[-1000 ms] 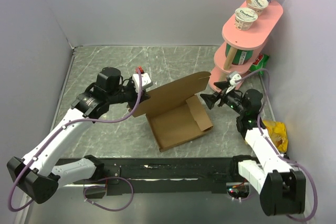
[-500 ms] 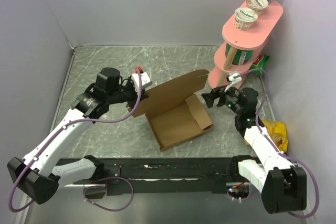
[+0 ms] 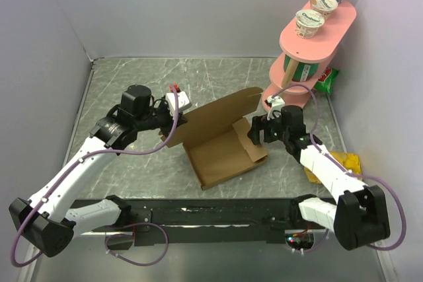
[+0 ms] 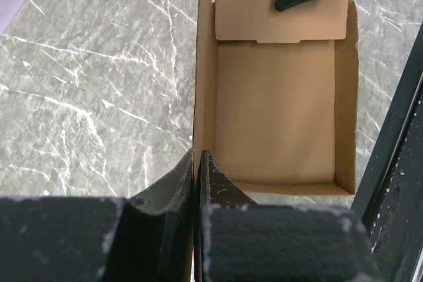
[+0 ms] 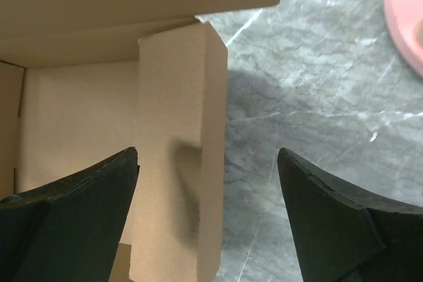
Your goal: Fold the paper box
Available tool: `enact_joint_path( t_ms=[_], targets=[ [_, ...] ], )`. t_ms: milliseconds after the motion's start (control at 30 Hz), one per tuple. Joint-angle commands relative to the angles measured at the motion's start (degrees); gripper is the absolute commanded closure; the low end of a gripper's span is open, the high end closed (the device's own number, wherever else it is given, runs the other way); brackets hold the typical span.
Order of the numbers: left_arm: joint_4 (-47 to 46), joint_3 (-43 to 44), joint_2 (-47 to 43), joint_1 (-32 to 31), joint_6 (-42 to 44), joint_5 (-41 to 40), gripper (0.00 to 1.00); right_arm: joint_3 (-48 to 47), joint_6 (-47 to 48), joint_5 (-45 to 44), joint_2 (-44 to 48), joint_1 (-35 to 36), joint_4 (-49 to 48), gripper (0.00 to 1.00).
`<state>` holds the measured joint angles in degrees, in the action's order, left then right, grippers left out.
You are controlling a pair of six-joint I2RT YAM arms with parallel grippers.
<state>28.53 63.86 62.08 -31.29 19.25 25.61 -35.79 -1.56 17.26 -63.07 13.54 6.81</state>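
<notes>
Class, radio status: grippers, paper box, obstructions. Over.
Left gripper shut on paper box lid edge. Right gripper open over its side flap. No obstruction seen.

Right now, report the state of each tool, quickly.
Left tool: shut, pinching the raised lid panel of the plain brown cardboard box.
Right tool: open, straddling the box's side flap, gripping nothing.
</notes>
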Motion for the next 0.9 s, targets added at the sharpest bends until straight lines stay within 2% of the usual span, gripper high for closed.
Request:
enact_joint_path(
  t_ms=[0, 100, 133, 400, 433, 500, 600, 700, 733, 800, 867],
  targets=[
    [-1.37, 0.30, -1.18, 0.26, 1.15, -0.03, 0.90, -3.32, 1.04, 0.59, -3.28, 2.09, 2.68, 0.10],
    [-1.38, 0.22, -1.35, 0.26, 1.14, -0.12, 0.90, -2.36, 0.60, -0.98, -4.78, 3.07, 2.25, 0.12],
    [-1.38, 0.30, -1.44, 0.26, 1.15, 0.06, 0.90, -2.27, 0.51, -1.95, -5.13, 3.24, 2.59, 0.16],
    [-1.38, 0.31, -1.53, 0.35, 1.14, 0.32, 0.90, -4.02, 1.04, -6.97, -8.73, 7.28, 3.65, 0.31],
    [-1.38, 0.22, -1.62, 0.26, 1.15, 0.24, 0.90, -4.11, 1.12, -9.24, -9.26, 8.51, 3.74, 0.37],
    [-1.46, 0.13, -1.70, 0.26, 0.97, 0.15, 0.90, -5.16, 0.77, -11.27, -10.67, 9.57, 4.53, 0.42],
    [-1.64, 0.04, -1.79, 0.26, 0.97, 0.15, 0.90, -6.39, 0.07, -17.07, -12.07, 12.38, 5.06, 0.43],
    [-1.73, 0.04, -1.62, 0.35, 0.97, 0.06, 0.90, -7.27, -1.24, -21.81, -13.22, 14.23, 5.76, 0.49],
    [-1.73, 0.22, -1.62, 0.26, 0.80, -0.12, 0.90, -7.36, -1.77, -23.31, -13.48, 14.41, 5.93, 0.55],
    [-1.81, 0.13, -1.62, 0.26, 0.79, -0.21, 0.90, -8.15, -2.39, -25.25, -14.45, 14.85, 6.46, 0.59],
    [-2.08, 0.13, -1.70, 0.26, 0.62, -0.38, 0.90, -8.77, -3.18, -28.13, -15.76, 15.29, 7.60, 0.74]
  ],
)
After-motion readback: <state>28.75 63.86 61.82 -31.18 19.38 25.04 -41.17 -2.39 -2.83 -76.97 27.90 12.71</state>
